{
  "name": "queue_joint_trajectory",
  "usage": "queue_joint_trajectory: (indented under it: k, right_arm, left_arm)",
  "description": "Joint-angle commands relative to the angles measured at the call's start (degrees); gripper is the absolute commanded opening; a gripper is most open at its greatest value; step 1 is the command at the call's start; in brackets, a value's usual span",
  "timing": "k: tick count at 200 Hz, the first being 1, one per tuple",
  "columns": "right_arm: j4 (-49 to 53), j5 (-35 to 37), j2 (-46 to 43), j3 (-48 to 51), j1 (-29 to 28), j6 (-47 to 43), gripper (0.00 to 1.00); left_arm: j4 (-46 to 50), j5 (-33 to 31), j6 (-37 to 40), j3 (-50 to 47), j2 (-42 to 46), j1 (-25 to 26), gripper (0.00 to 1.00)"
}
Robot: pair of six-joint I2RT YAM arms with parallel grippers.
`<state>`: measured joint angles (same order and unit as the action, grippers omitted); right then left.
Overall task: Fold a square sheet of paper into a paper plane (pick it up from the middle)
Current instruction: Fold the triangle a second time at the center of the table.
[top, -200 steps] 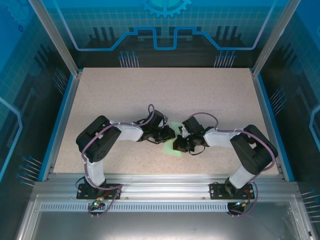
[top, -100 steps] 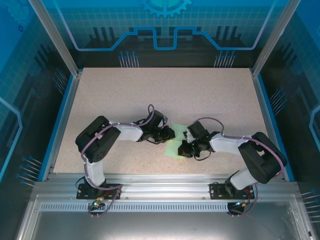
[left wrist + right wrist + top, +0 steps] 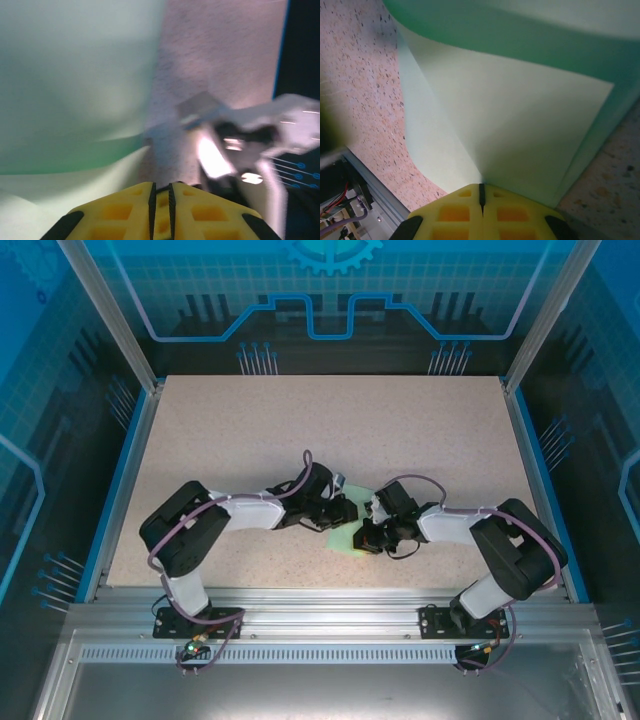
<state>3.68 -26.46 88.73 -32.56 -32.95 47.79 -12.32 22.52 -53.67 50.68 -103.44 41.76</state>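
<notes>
The square sheet of paper [image 3: 343, 539], pale mint green, lies near the front middle of the table [image 3: 330, 430], mostly hidden under both grippers. In the right wrist view the sheet [image 3: 510, 115] is bent, with one flap raised and a crease running into the fingertips. My right gripper [image 3: 363, 538] [image 3: 481, 188] is shut on that paper's edge. My left gripper [image 3: 349, 512] [image 3: 161, 186] hovers at the sheet's far edge, its jaws shut but for a thin slit with nothing in it. The paper [image 3: 75, 90] fills the left of that blurred view. No finished paper plane is in view.
The right arm's wrist [image 3: 250, 140] sits close in front of the left gripper, blurred. The aluminium rail [image 3: 330, 605] runs along the table's near edge, in front of the paper. Blue frame walls [image 3: 130, 480] border the speckled tabletop.
The left gripper has risen and shifted slightly right over the paper. The right gripper drew back towards the near edge a second ago and has since held still on the sheet.
</notes>
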Motion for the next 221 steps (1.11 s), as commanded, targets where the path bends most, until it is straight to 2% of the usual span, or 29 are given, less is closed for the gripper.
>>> queue_joint_trajectory:
  k: [1, 59, 100, 143, 221]
  right_arm:
    - [1.48, 2.82, -0.46, 1.17, 0.61, -0.27, 0.05]
    - [3.13, 3.20, -6.01, -1.44, 0.52, 0.15, 0.14]
    - [5.22, 4.62, -0.57, -5.39, 0.43, -0.91, 0.12]
    - [4.65, 5.64, 3.28, -2.86, 0.63, -0.83, 0.11]
    - [11.63, 3.62, -7.05, 2.15, 0.34, -2.83, 0.17]
  left_arm:
    - [0.14, 0.01, -1.68, -1.70, -4.32, -0.09, 0.16]
    - [-2.01, -0.64, -2.41, -3.72, -7.25, -0.06, 0.14]
    - [-1.98, -0.40, -2.32, -2.63, -7.13, -0.05, 0.14]
    - [-1.56, -0.95, -2.31, -2.68, -6.95, -0.07, 0.14]
    - [0.10, -2.09, -2.26, -1.63, -8.01, -0.01, 0.12]
